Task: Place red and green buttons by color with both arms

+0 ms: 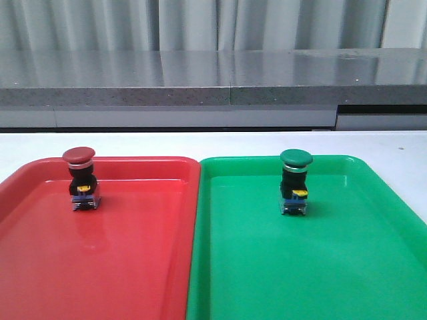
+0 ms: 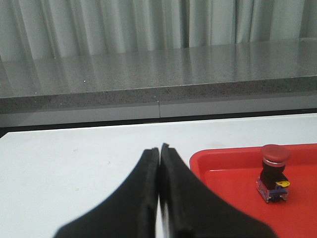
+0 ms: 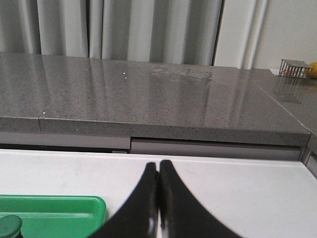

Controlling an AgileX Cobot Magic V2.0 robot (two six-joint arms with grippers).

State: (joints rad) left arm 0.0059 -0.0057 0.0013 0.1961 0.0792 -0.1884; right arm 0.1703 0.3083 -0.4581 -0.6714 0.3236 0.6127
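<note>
The red button [image 1: 83, 178] stands upright in the red tray [image 1: 133, 267], near its far left corner; it also shows in the left wrist view [image 2: 274, 173]. The green button [image 1: 295, 181] stands upright in the green tray [image 1: 347, 280], toward the far side; only its cap shows in the right wrist view [image 3: 10, 226]. My left gripper [image 2: 159, 148] is shut and empty over the white table, beside the red tray [image 2: 233, 163]. My right gripper [image 3: 158, 164] is shut and empty over the table, beside the green tray [image 3: 74, 208]. Neither arm shows in the front view.
The two trays lie side by side on the white table [image 1: 213, 143], their rims touching. A grey stone counter [image 1: 213, 83] runs behind the table, with curtains beyond. A small wire rack [image 3: 294, 68] stands on the counter far right.
</note>
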